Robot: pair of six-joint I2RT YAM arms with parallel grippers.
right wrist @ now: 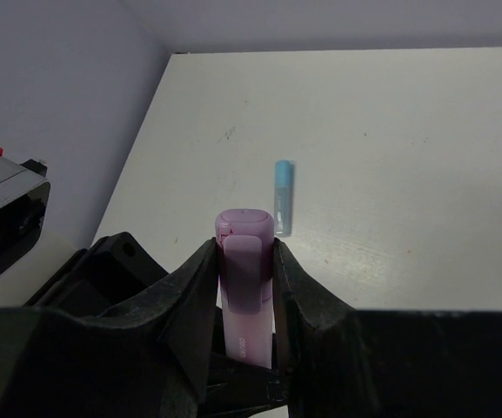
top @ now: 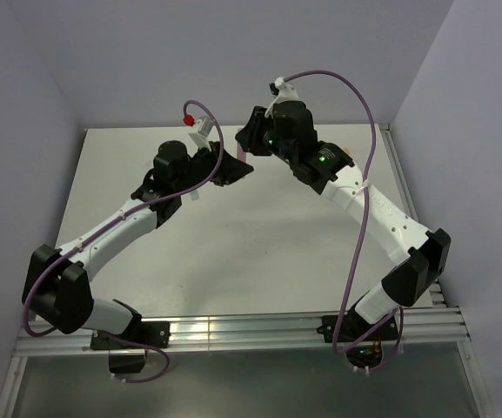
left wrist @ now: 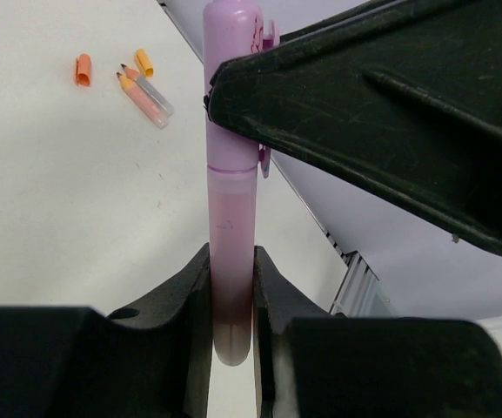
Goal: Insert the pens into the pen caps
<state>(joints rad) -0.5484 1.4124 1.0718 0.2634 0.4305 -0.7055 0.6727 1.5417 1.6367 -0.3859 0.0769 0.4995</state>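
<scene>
The left gripper (left wrist: 231, 279) is clamped on the pale pink pen (left wrist: 230, 209) and the right gripper (right wrist: 244, 261) on the purple cap (right wrist: 244, 222) at its end. They meet in the air over the far part of the table (top: 233, 252), close to the back wall. An orange cap (left wrist: 83, 70), a yellow cap (left wrist: 144, 62) and two pale pens (left wrist: 146, 96) lie clustered, a light blue pen (right wrist: 283, 196) lies alone, and bare tabletop surrounds them.

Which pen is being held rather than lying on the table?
The pink pen, clamped in the left gripper; the peach pens and blue pen lie on the table.
</scene>
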